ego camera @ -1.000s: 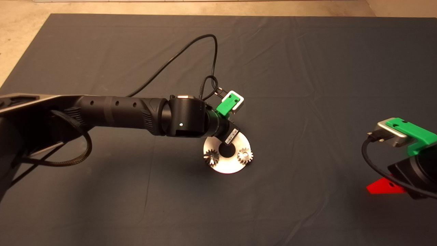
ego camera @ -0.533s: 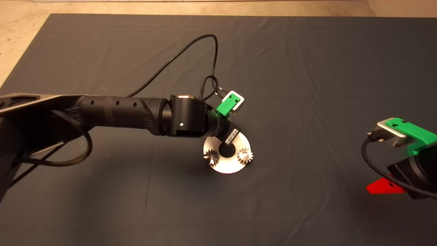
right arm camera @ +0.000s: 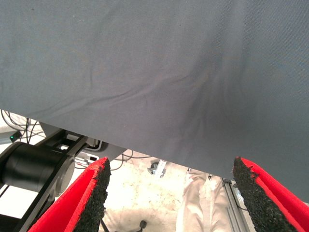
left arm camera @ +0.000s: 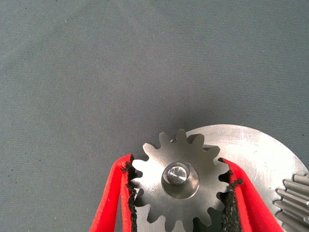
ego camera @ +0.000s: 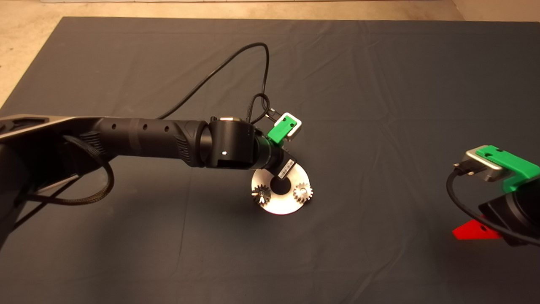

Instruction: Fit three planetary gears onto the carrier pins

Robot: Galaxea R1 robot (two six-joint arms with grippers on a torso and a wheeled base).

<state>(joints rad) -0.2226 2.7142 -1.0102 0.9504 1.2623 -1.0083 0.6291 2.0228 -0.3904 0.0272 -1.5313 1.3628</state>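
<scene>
The left hand (left arm camera: pixel 178 193) is closed on a gear (left arm camera: pixel 179 181), its black pads pressed against the teeth on either side, with the gear held above a pin (left arm camera: pixel 176 174) on the disc (ego camera: pixel 280 205). Two more gears (ego camera: pixel 261 194) (ego camera: pixel 303 192) sit on their pins across the disc's centre hole. The right hand (right arm camera: pixel 169 193) waits open at the mat's (ego camera: pixel 379 105) right edge, fingers wide apart.
</scene>
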